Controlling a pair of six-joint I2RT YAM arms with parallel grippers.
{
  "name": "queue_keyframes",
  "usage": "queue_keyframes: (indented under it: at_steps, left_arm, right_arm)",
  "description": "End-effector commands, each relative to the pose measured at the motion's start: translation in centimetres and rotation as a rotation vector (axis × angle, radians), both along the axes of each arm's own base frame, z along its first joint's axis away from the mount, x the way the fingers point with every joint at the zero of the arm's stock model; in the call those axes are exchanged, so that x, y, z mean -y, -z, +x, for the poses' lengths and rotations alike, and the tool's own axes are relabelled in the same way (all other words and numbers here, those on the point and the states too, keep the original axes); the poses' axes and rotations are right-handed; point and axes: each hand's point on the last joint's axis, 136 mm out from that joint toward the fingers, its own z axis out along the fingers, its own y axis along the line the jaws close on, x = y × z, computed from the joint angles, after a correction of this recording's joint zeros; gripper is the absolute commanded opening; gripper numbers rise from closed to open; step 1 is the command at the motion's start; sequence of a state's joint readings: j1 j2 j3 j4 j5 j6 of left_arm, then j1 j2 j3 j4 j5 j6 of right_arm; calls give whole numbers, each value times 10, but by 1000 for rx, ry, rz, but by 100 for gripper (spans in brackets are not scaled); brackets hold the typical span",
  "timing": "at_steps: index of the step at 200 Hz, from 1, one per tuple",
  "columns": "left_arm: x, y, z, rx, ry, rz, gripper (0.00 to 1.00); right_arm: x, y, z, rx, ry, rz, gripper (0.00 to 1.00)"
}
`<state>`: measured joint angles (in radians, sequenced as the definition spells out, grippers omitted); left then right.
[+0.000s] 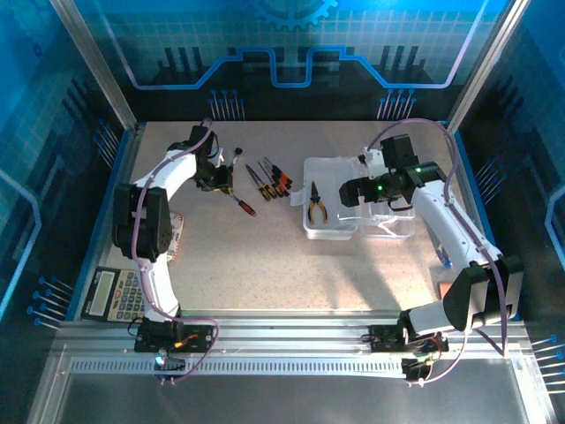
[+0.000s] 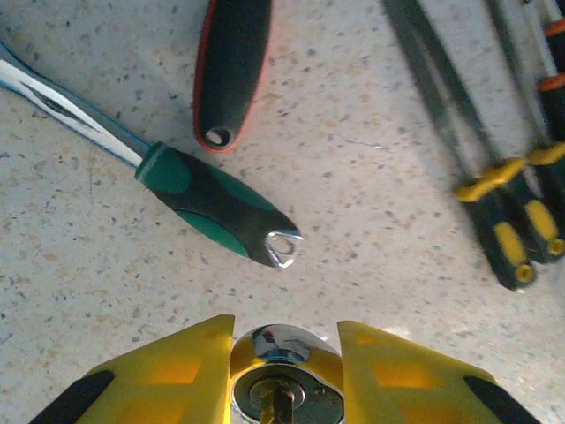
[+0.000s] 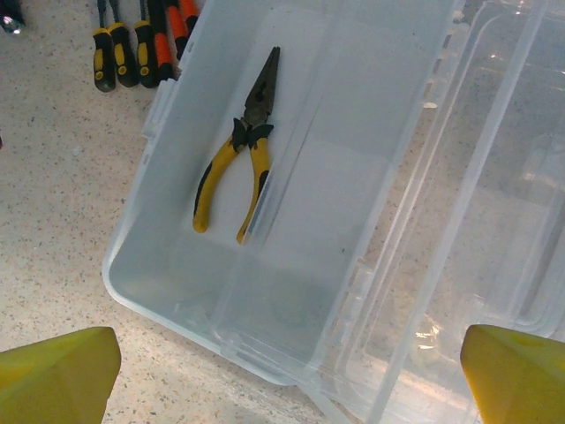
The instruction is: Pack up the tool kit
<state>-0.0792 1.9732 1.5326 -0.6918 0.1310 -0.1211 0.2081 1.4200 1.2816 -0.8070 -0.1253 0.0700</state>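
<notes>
The left gripper [image 2: 285, 334] sits closest to my lens on the left wrist feed. Its yellow fingers [image 2: 177, 371] are clenched on a shiny round chrome metal piece [image 2: 284, 375], one finger touching each side. Past it, on the speckled table [image 2: 371, 159], lie a green-and-black-handled tool [image 2: 216, 208] with a bright metal shaft, a red-and-black handle [image 2: 231, 62] and some yellow-and-black screwdrivers [image 2: 516, 234], which are blurred.

On the right wrist feed I see the right gripper [image 3: 282, 380] released, its fingers spread wide. It hangs over the clear rectangular plastic case [image 3: 132, 274], close to the hinge. The case lies open, with its lid flat beside the tray. The yellow-handled pliers [image 3: 238, 172] lie inside the case, in the long compartment on the side away from the lid. The screwdrivers rest on the table just outside the case, off the far corner on the pliers' side.

From overhead, I read the screwdrivers as a short row just left of the case. The left gripper is farther left of the case than that row, low over the table. The right gripper hovers above the case. A grey calculator [image 1: 113, 293] lies well apart from the case, at the near left by the left arm's base.
</notes>
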Motion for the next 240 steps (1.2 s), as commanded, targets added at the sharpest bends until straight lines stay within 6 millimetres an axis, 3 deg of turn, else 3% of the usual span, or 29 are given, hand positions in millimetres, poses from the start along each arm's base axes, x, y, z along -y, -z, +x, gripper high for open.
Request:
queue_keyframes:
  at_steps: [1, 62, 113, 136, 189, 240]
  left_arm:
    - [24, -33, -6, 36, 51, -62, 0]
    - [84, -79, -7, 122, 156, -146, 0]
    - [105, -93, -9, 143, 193, -191, 0]
    - [104, -79, -9, 116, 190, -167, 0]
    - [96, -28, -13, 14, 165, -103, 0]
    - [93, -7, -21, -26, 157, -98, 0]
  right_arm:
    - [-10, -3, -2, -1, -36, 35, 100]
    - [-74, -11, -15, 54, -250, 22, 100]
    - [-104, -2, -16, 38, -325, 27, 100]
    - [-108, 1, -16, 30, -332, 22, 100]
    - [-105, -1, -17, 38, -329, 7, 100]
    - [-106, 4, -17, 22, -335, 7, 100]
